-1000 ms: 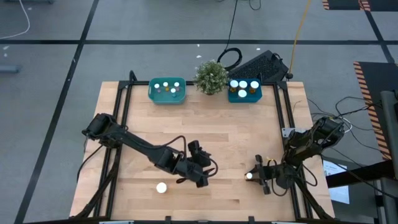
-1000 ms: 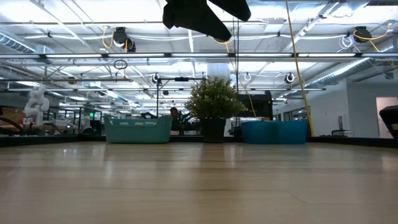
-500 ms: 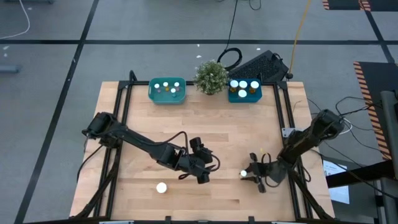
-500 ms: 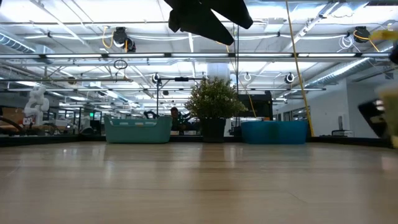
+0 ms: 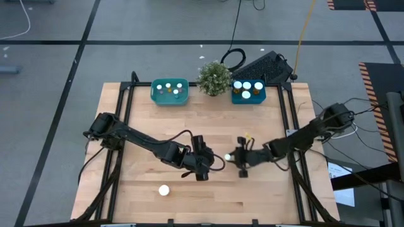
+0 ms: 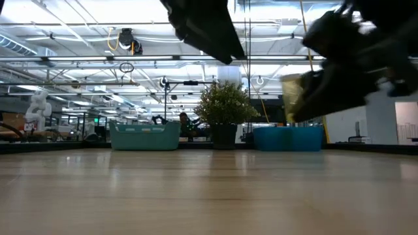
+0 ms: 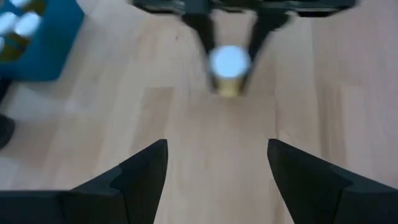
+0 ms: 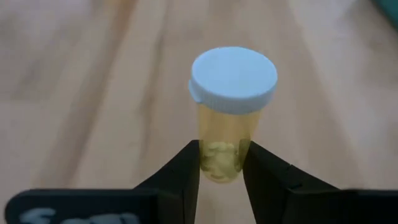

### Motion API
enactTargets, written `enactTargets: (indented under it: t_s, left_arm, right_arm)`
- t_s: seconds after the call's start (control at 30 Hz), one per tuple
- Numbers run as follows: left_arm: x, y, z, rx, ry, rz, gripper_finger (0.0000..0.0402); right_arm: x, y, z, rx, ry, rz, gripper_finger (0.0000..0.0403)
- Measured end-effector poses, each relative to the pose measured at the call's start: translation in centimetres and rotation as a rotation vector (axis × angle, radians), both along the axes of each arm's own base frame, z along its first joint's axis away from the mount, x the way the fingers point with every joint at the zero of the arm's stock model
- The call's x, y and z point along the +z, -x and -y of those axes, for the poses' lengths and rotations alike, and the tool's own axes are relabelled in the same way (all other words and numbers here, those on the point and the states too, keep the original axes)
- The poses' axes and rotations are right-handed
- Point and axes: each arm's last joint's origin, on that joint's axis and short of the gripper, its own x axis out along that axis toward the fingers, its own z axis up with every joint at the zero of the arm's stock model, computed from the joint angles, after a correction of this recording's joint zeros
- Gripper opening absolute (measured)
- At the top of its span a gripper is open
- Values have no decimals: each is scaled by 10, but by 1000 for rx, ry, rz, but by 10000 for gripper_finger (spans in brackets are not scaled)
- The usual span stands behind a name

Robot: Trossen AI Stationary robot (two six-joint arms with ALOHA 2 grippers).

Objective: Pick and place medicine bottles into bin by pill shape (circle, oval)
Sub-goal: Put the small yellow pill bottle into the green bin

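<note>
Nearest the front edge of the wooden worktop [image 5: 252, 195] a single white-capped bottle [image 5: 164, 190] stands alone, well apart from both arms.

Farther in, at mid-worktop, the two arms meet almost nose to nose. The right gripper [image 5: 235, 157] reaches in from the right side with its jaws clamped on a medicine bottle [image 5: 228, 157]; the right wrist view shows the two dark fingers [image 8: 181, 171] pinching the lower part of the pale yellow translucent body, white round cap [image 8: 233, 79] uppermost, with a small clump of contents visible low inside whose shape cannot be told. In the low view this bottle hangs clear of the wood. The left gripper [image 5: 204, 165] sits just beside it on the left, jaws spread apart and holding nothing; its wrist view looks past its own fingers [image 7: 137, 174] at the held bottle.

Along the far edge stand two bins with a green potted plant [image 5: 214, 77] between them. The teal bin [image 5: 169, 98] on the left holds several small bottles, white caps showing among darker ones. The blue bin [image 5: 248, 98] on the right holds about four white-capped bottles packed close together. Behind the plant and blue bin, off the worktop, lies a dark keyboard-like object [image 5: 268, 65].
</note>
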Motion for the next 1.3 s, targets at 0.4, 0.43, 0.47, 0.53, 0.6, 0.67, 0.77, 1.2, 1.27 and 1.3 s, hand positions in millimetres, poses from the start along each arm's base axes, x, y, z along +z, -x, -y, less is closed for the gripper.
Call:
enactTargets:
  t_s: [0.4, 0.43, 0.47, 0.53, 0.6, 0.67, 0.77, 1.2, 1.27, 1.3]
  left_arm:
    - [0, -5, -13, 33, 57, 2, 300]
    - [0, -5, -15, 39, 54, 4, 309]
    - [0, -6, -16, 40, 50, 5, 321]
    - [1, -7, -19, 35, 37, 16, 343]
    - [2, -9, -21, 29, 12, 32, 362]
    - [3, -14, -25, 24, -11, 65, 376]
    - [7, -21, -30, 1, -17, 118, 382]
    - [-7, -30, -42, 2, -67, 88, 320]
    - [-6, -30, -42, -3, -71, 89, 309]
    - [-6, -30, -42, -7, -74, 88, 303]
  right_arm:
    - [21, -28, 31, -47, 138, 11, 100]
    - [21, -29, 33, -50, 142, 9, 100]
    - [21, -29, 34, -54, 145, 7, 100]
    - [21, -30, 37, -55, 157, 7, 100]
    - [22, -30, 39, -56, 168, 7, 100]
    - [23, -31, 41, -54, 177, 18, 100]
    - [24, -32, 42, -49, 188, 30, 100]
    - [25, -33, 42, -37, 207, 48, 100]
    - [25, -33, 42, -37, 207, 51, 100]
    - [26, -33, 42, -37, 206, 53, 100]
